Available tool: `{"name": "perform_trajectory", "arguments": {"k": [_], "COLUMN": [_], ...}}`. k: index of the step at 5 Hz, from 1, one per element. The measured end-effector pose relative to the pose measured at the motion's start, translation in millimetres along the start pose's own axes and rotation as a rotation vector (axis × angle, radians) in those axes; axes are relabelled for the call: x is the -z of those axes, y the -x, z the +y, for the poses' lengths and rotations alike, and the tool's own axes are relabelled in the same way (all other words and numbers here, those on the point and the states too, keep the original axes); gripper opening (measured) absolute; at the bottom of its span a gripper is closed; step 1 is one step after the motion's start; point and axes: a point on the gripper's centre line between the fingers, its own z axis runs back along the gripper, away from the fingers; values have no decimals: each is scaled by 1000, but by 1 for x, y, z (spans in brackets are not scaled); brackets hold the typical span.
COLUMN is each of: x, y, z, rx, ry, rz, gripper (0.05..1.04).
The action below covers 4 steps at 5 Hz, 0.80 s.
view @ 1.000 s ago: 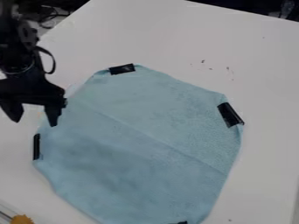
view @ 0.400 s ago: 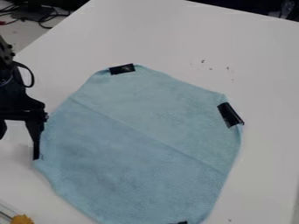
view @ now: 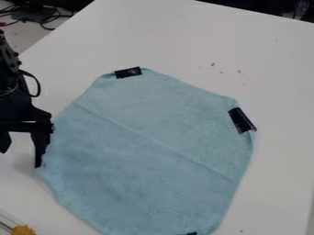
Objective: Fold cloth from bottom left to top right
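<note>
Blue cloth (view: 147, 137) lay flat on the worktop (view: 276, 59), short of its far edge, its long axis seemingly slanting from far left to near right, a taped corner pointing right. Your gripper (view: 21, 159) stood spread at the left corner; you were probably lining up the grasp, and needed to pinch that corner next.

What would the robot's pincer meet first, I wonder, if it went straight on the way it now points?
The pincer would probably meet the left edge of the blue cloth or the white tabletop beside it; the pincer's height is unclear.
</note>
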Motion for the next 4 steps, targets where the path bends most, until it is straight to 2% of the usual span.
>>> {"name": "perform_trajectory", "arguments": {"k": [2, 3, 4], "x": [14, 15, 16], "y": [0, -3, -5], "z": [-2, -2, -4], "rx": [-10, -5, -3], "ry": [10, 13, 15], "rz": [26, 17, -5], "gripper": [1001, 948, 688]}}
